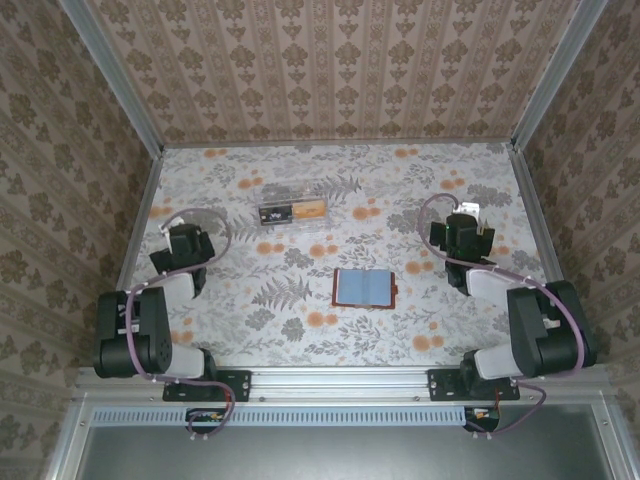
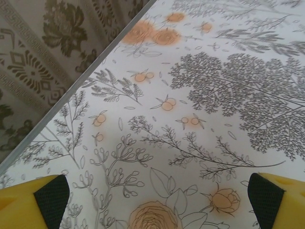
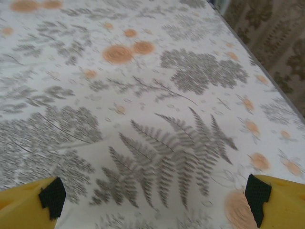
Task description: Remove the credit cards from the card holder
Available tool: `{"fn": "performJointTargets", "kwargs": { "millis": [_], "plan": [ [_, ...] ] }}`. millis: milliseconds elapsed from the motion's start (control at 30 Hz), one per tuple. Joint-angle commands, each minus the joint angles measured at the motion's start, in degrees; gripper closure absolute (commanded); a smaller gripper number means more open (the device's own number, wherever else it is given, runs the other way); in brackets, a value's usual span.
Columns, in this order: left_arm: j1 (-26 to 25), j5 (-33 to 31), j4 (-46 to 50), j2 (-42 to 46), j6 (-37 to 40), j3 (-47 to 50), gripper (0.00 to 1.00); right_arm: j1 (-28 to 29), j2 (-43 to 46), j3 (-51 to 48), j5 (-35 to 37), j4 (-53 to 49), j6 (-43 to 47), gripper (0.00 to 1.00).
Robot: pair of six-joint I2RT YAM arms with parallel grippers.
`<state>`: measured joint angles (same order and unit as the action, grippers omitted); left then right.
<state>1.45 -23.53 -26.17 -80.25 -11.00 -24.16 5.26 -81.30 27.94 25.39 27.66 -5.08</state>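
The card holder [image 1: 363, 288] lies spread open on the flowered table, blue-grey lining up inside a brown rim, a little right of the middle. A dark grey credit card [image 1: 275, 214] and an orange-tan one [image 1: 312, 210] lie inside a clear plastic box [image 1: 292, 213] further back. My left gripper [image 1: 183, 232] hovers at the left side, well clear of the box. It is open, its yellow fingers [image 2: 28, 202] wide apart over bare tablecloth. My right gripper [image 1: 462, 226] hangs right of the holder and behind it, also open, with nothing between its fingers [image 3: 281, 200].
Wallpapered walls with metal rails [image 1: 138, 215] close the table on the left, back and right. The left wrist view shows the left rail [image 2: 71, 93] close by. The arm bases [image 1: 205, 380] sit on the near edge.
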Motion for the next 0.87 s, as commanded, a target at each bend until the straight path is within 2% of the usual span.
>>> {"fn": "performJointTargets", "kwargs": {
  "millis": [0,33,100,167,200,233,267,400,833],
  "plan": [
    [-2.0,5.3,-17.6,-0.8,6.1,2.1,0.0,-1.2,-2.7,-4.6,-5.9,19.0,1.1,0.0],
    [-2.8,8.0,-20.6,-1.9,8.3,2.9,0.0,-1.3,-3.3,-5.6,-6.4,21.8,1.6,0.0],
    [-4.1,12.6,-24.7,-5.0,11.8,3.4,0.0,-1.4,-2.7,-5.4,-8.2,20.3,1.8,0.0],
    [-6.5,10.9,-30.8,-9.0,15.5,3.7,0.0,-1.6,-4.1,-5.4,-10.7,21.1,2.4,0.0],
    [-6.7,10.6,-26.4,-7.5,14.6,3.1,0.0,-1.8,-6.6,-5.7,-11.6,24.9,2.7,0.0],
    [-6.2,11.2,-27.4,-7.9,14.2,3.2,0.0,-2.0,-7.7,-6.5,-11.8,27.4,2.8,0.0],
    [-6.0,10.8,-27.9,-8.4,14.2,3.1,0.0,-2.2,-6.2,-5.6,-11.5,22.8,1.7,0.0],
    [-4.9,10.3,-25.0,-7.7,12.2,2.1,0.0,-2.6,-6.5,-5.9,-12.0,24.1,1.8,0.0],
    [-5.0,10.4,-25.3,-7.8,12.3,2.2,0.0,-2.5,-6.4,-5.8,-11.9,23.8,1.7,0.0]
  ]
}}
